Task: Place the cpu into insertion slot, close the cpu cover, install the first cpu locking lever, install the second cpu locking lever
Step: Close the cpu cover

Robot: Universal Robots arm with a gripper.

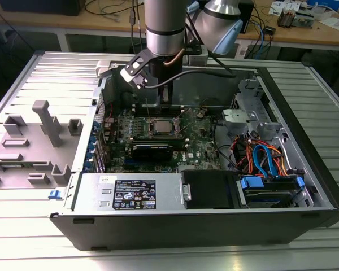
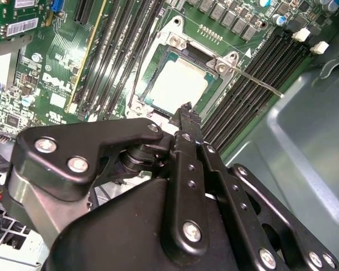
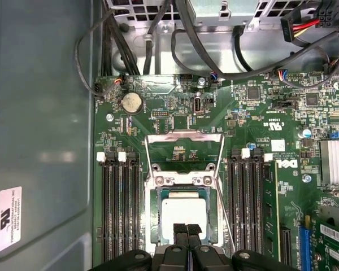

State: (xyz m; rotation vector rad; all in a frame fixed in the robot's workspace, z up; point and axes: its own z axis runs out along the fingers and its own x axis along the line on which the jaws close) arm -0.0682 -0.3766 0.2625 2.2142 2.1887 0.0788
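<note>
One cpu (image 3: pixel 183 217) lies in one insertion slot (image 3: pixel 157 217), one cpu cover (image 3: pixel 183 137) raised open, the hand (image 3: pixel 187 228) pressed together nearby.

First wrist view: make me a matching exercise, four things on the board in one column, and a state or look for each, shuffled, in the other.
Things:
1. cpu
2. cover
3. coin cell
4. memory slots

States:
a. long and black, on both sides of the slot
b. swung open, off the socket
c. round and silvery
d. lying in the slot

Pairs: 1-d, 2-b, 3-c, 4-a
</note>
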